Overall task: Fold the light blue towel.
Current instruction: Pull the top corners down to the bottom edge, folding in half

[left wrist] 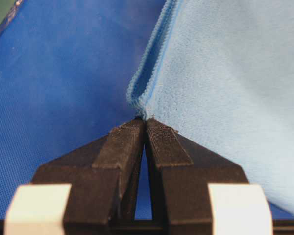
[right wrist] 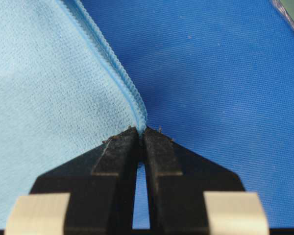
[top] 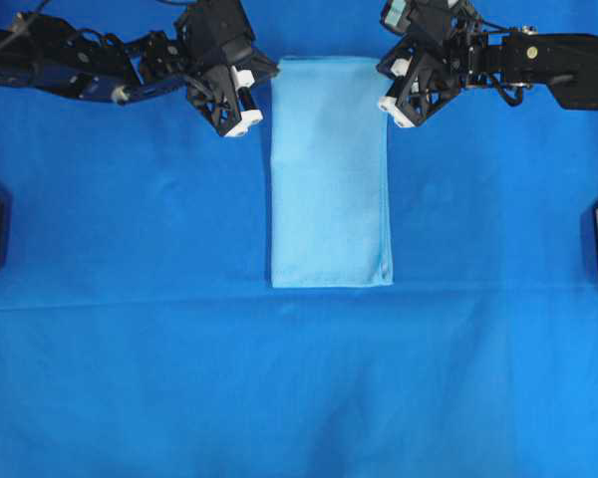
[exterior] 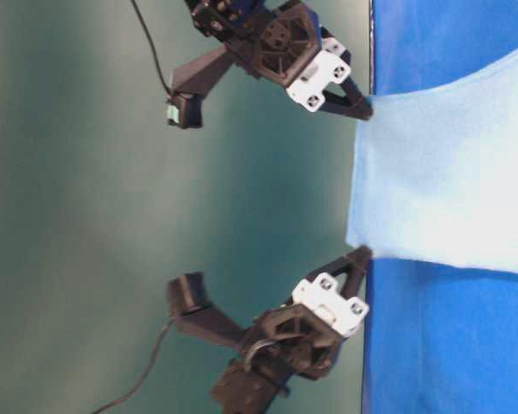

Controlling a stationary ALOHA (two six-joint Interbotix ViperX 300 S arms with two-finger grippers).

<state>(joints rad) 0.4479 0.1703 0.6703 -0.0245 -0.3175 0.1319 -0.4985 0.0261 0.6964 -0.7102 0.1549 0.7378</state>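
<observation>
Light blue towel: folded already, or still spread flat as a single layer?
Folded. The light blue towel lies as a narrow rectangle on the tablecloth, and doubled hems show at the corner in the left wrist view. Both arms' jaws pinch its far corners.

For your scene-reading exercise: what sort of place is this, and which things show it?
Probably a robot lab bench: two black arms, the left gripper and right gripper, each pinch a corner of a light blue towel on a royal blue tablecloth.

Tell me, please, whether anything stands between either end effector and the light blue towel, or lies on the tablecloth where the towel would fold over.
Nothing visible does. The left end effector and right end effector are each shut on a far corner of the light blue towel, and the royal blue tablecloth toward the near edge shows no objects.
</observation>
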